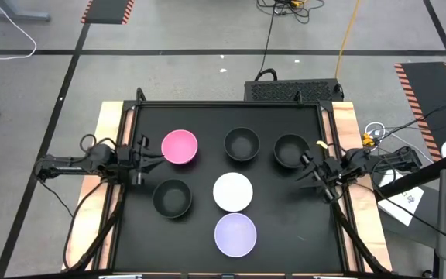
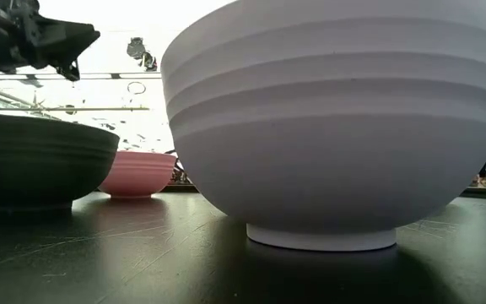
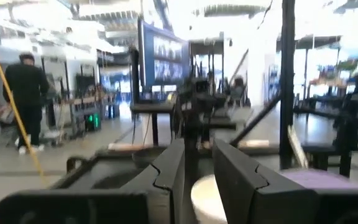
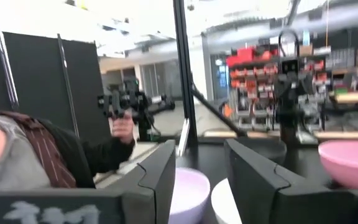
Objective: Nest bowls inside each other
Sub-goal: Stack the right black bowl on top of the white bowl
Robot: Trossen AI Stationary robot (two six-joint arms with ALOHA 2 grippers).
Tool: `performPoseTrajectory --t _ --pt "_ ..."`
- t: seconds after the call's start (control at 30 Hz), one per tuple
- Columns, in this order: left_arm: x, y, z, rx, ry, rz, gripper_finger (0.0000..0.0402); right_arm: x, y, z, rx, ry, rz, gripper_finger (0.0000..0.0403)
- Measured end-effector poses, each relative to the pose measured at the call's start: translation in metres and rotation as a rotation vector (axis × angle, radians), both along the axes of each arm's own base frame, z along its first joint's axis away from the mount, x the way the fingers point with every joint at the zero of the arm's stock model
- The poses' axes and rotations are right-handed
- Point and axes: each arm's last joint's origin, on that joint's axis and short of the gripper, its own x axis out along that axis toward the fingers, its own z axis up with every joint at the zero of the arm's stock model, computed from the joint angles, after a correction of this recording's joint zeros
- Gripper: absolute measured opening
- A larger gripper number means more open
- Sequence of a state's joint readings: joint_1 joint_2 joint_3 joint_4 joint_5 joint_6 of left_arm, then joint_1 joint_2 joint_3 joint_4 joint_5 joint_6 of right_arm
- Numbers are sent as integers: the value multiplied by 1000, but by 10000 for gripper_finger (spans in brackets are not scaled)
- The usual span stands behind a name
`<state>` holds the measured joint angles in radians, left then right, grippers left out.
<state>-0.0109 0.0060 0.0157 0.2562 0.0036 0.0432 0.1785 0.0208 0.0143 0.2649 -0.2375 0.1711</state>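
High view: six bowls (image 1: pixel 232 192) separate; end effectors at table (image 1: pixel 285 248) edges.

One camera hangs over the table (image 1: pixel 207 116), looking straight down. Another sits on its top, hard against the lavender bowl (image 2: pixel 336 127). Both wrist cameras look across that table.
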Motion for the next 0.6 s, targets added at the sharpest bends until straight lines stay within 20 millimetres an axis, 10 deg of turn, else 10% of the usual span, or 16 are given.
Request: performPoseTrajectory --t 0.6 --pt "-10 1 29 116 -209 83 88 -6 -2 18 -63 -226 -57 128"
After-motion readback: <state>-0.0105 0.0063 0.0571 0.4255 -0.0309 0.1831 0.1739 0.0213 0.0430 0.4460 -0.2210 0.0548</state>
